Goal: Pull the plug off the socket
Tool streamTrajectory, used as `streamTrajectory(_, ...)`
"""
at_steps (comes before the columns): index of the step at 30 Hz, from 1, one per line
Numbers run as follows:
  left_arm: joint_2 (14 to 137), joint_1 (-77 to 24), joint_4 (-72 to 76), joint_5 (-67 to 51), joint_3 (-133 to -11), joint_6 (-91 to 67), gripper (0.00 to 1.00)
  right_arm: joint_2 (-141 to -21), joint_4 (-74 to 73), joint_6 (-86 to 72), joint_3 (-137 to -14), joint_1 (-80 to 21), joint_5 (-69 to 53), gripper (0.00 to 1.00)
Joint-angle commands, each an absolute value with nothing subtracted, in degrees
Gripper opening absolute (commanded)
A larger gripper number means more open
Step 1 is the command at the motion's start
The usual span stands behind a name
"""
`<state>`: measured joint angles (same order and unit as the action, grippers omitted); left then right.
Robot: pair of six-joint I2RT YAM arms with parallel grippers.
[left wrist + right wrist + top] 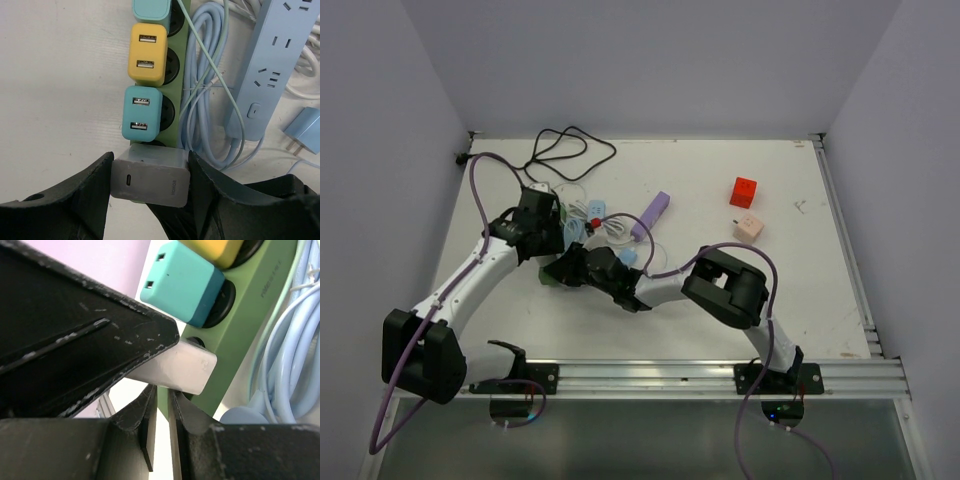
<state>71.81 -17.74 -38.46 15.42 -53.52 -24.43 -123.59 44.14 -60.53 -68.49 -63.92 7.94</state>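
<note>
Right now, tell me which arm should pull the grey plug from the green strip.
Left. The left tool brackets the grey plug, a finger against each side. The right tool is shut beside the green strip, gripping no plug.

Green socket strip (182, 80) ran off the top edge; grey plug (150, 177) pins hidden, apparently seated; overhead, both too small to resolve
</note>
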Motion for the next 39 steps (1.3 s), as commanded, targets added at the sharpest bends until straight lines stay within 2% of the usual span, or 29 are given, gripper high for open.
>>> streamTrajectory(1,67.94,-17.67,-32.52,15.82,-55.02,-22.94,0.00,-125.77,32.26,-60.74,-69.61,-63.02,11.87,0.20)
streamTrajectory(16,69.87,-17.67,-34.98,18.71,-58.88,-22.50,0.00,-129.28,18.39,-60.47,-72.59,-63.10,12.22,0.23)
streamTrajectory(22,69.96,-17.67,-35.77,21.97,-58.45,-22.50,0.00,-130.60,16.61,-61.34,-72.60,-62.93,11.61,0.27)
streamTrajectory(31,69.08,-17.67,-31.47,18.63,-53.62,-23.82,0.00,-129.82,17.93,-61.00,-71.02,-61.79,10.46,0.29)
streamTrajectory(39,70.22,-17.67,-31.73,20.91,-53.26,-23.12,0.00,-122.17,17.93,-55.90,-67.16,-61.87,10.37,0.39)
